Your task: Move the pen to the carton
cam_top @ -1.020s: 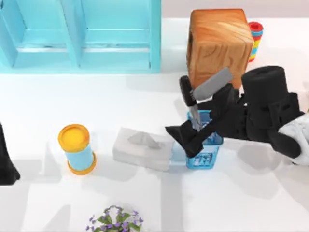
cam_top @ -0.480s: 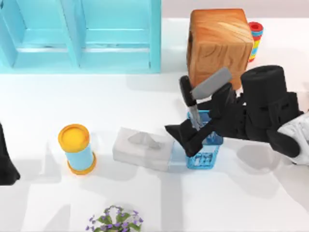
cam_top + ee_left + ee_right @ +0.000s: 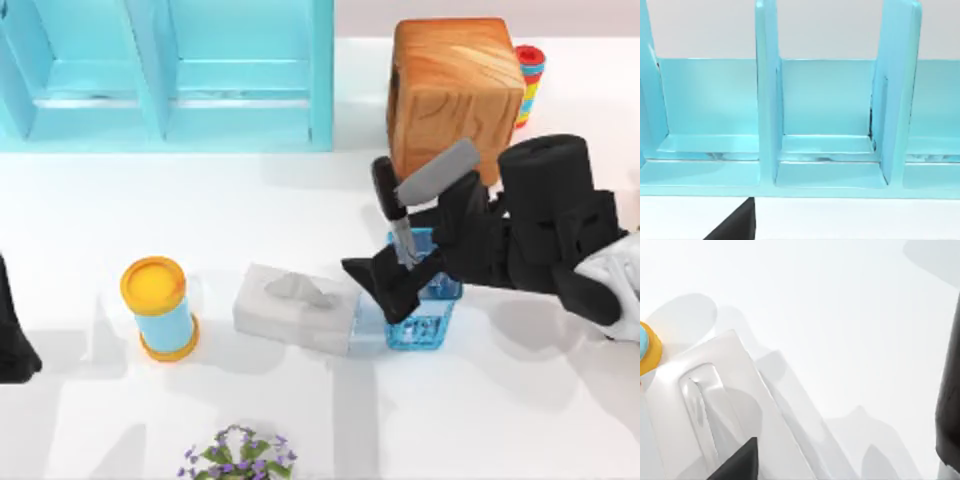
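Note:
The pen [image 3: 438, 173] has a grey barrel and a chunky black cap. It hangs tilted above a blue mesh basket [image 3: 430, 325], right of the table's middle, in front of a wooden block. My right gripper [image 3: 385, 288] reaches in from the right over the basket and is shut on the pen's lower part. The carton [image 3: 295, 305] is a pale tissue box lying just left of the basket. The right wrist view looks down on the carton [image 3: 705, 405]. My left arm [image 3: 12, 340] stays parked at the table's left edge.
A wooden block [image 3: 455, 85] stands behind the pen, with a stack of coloured rings [image 3: 530, 80] beside it. A turquoise shelf [image 3: 170, 70] spans the back left. A yellow-lidded blue can [image 3: 160, 310] stands left of the carton. A small flowering plant [image 3: 238, 455] sits at the front edge.
My right gripper has edged very slightly toward the carton. The pen, basket and left arm look unmoved.

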You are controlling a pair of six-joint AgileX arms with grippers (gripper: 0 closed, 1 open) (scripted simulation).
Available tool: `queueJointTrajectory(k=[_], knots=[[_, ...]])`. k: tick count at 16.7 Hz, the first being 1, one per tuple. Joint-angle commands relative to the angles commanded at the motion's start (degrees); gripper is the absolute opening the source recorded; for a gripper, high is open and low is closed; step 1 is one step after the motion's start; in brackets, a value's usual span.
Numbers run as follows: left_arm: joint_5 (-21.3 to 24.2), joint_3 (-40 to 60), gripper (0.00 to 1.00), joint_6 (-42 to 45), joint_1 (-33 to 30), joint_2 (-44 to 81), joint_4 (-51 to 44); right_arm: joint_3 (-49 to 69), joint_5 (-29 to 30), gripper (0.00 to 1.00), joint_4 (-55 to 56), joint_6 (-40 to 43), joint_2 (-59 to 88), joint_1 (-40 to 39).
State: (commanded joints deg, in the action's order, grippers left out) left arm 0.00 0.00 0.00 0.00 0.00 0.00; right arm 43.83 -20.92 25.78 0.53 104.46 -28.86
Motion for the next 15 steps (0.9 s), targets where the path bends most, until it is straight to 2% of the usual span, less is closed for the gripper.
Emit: queueJointTrajectory(k=[4, 7, 15], knots=[[0.0, 0.0, 1.0, 0.0, 0.0, 0.0, 0.0, 0.57, -0.68, 0.0, -0.79, 0.15, -0.52, 0.36], [0.0, 0.0, 1.0, 0.0, 0.0, 0.0, 0.0, 2.87, -3.7, 0.0, -6.24, 2.63, -2.72, 3.56], [0.0, 0.0, 1.0, 0.0, 0.0, 0.0, 0.0, 12.68, -16.71, 0.0, -39.51, 15.31, -16.64, 20.29]])
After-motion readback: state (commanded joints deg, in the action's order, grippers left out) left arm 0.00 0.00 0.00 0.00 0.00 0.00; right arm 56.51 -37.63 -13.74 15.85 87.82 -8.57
